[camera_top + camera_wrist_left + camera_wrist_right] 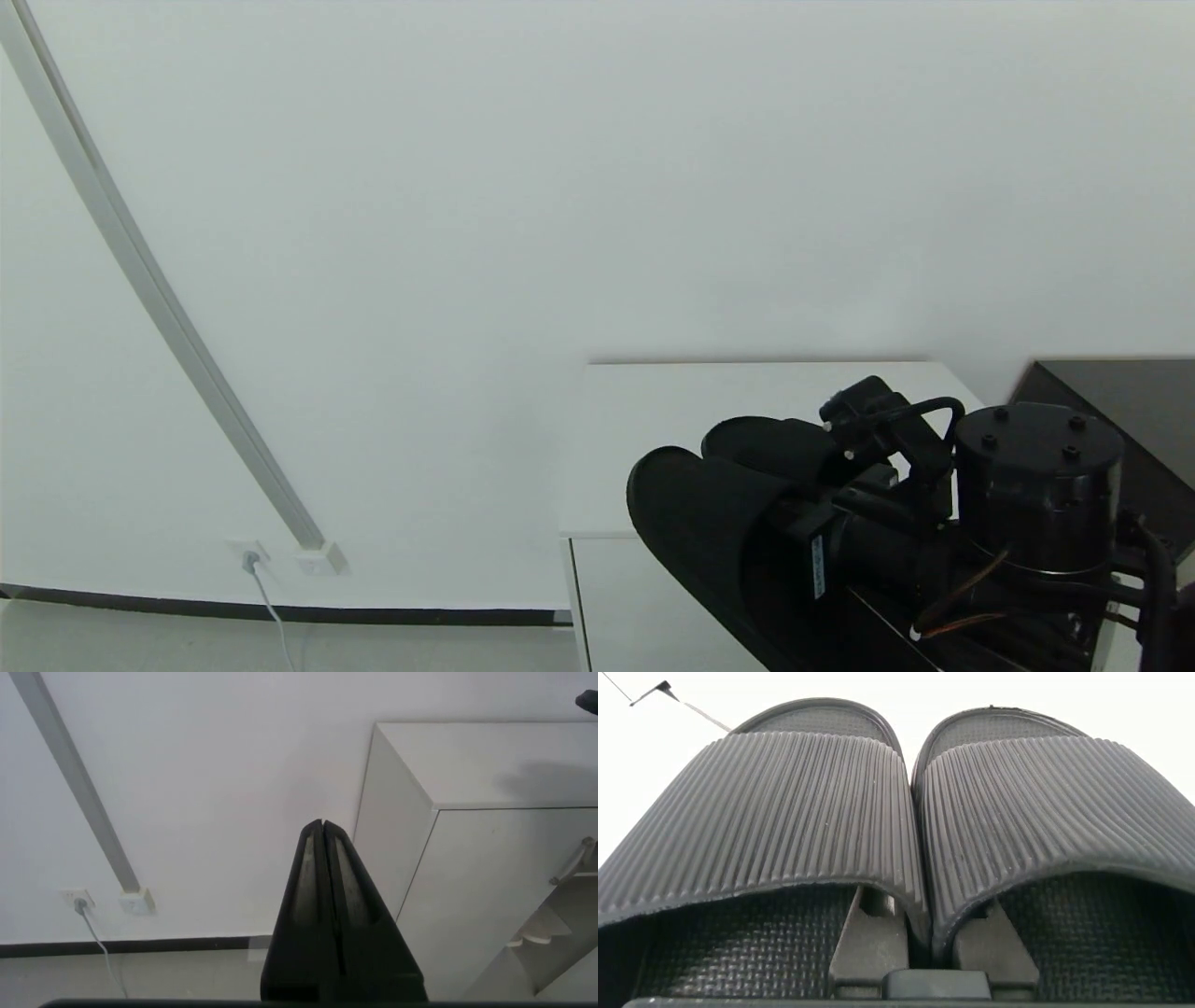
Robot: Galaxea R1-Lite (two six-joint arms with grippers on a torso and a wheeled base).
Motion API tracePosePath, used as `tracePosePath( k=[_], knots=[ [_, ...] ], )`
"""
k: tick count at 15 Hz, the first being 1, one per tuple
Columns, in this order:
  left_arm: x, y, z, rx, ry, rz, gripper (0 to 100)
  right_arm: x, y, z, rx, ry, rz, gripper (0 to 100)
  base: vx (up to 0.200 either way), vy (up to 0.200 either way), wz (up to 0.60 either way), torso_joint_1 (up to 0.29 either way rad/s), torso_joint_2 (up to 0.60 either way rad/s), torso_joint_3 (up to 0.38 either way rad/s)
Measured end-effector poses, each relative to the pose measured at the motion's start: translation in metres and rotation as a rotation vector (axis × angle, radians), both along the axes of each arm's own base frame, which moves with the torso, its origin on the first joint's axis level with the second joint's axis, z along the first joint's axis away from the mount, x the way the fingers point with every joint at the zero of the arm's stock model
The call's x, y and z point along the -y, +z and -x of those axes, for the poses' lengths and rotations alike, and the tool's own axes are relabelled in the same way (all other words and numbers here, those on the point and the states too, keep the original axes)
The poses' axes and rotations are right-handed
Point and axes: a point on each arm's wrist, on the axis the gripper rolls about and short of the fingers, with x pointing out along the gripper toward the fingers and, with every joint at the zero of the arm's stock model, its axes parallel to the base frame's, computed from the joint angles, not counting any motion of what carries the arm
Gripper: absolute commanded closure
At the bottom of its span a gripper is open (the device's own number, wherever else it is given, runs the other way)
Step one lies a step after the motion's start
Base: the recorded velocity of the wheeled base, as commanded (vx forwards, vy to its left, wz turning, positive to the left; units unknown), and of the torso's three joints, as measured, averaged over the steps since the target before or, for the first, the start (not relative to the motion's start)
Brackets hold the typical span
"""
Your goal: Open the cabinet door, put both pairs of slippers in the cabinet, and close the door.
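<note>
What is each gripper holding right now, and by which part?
The right gripper holds the pair of black slippers, one finger under each strap, pinching their adjoining inner sides together. The left gripper is shut, holding nothing.

Black ribbed slippers (822, 812) (side by side)

The black slippers (709, 523) are half-hiding the fingers (867, 947) holding them — the cabinet (747, 439) beneath the slippers is running out of view.
</note>
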Motion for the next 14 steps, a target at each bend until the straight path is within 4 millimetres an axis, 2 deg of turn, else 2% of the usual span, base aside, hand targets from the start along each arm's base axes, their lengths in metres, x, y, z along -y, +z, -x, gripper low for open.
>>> tracePosePath(
  k=[6, 14],
  knots=[
    [0.0, 0.0, 0.0, 0.0, 0.0, 0.0, 100, 0.0005, -0.0012, 0.0027, -0.003, 0.003, 0.004, 100, -0.2, 0.0, 0.0, -0.002, 0.0, 0.003],
    [0.0, 0.0, 0.0, 0.0, 0.001, -0.001, 100, 0.0015, -0.0034, 0.0039, -0.009, 0.004, 0.009, 100, 0.0, 0.0, 0.0, 0.0, 0.0, 0.0]
  ],
)
